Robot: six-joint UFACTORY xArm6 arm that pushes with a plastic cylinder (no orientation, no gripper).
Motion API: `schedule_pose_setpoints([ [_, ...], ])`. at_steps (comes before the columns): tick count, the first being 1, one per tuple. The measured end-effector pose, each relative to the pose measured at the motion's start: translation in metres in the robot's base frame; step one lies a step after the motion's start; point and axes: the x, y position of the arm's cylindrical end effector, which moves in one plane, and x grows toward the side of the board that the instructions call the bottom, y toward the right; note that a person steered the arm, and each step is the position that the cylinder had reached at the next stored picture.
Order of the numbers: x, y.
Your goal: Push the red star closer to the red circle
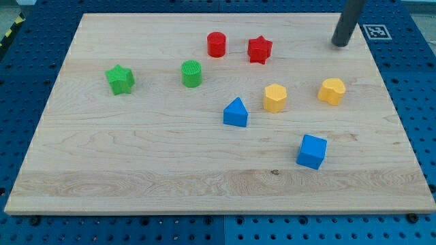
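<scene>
The red star [259, 49] lies near the view's top, just right of the red circle [216, 43], with a small gap between them. My tip [339, 44] rests on the board at the upper right, well to the right of the red star and about level with it. The rod rises out of the view's top edge.
A green star [120, 79] and a green circle [192, 73] lie to the left. A blue triangle [236, 112], two yellow blocks [275, 97] [332, 90] and a blue cube [312, 151] lie below. The wooden board [136, 170] sits on a blue pegboard.
</scene>
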Motion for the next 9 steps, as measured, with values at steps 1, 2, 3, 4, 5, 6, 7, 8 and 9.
schedule_pose_setpoints([
  [1,0.015,-0.038],
  [2,0.016,-0.042],
  [3,0.017,-0.047],
  [4,0.018,-0.06],
  [5,0.018,-0.061],
  [6,0.018,-0.074],
  [7,0.018,-0.088],
  [8,0.018,-0.089],
  [9,0.018,-0.089],
])
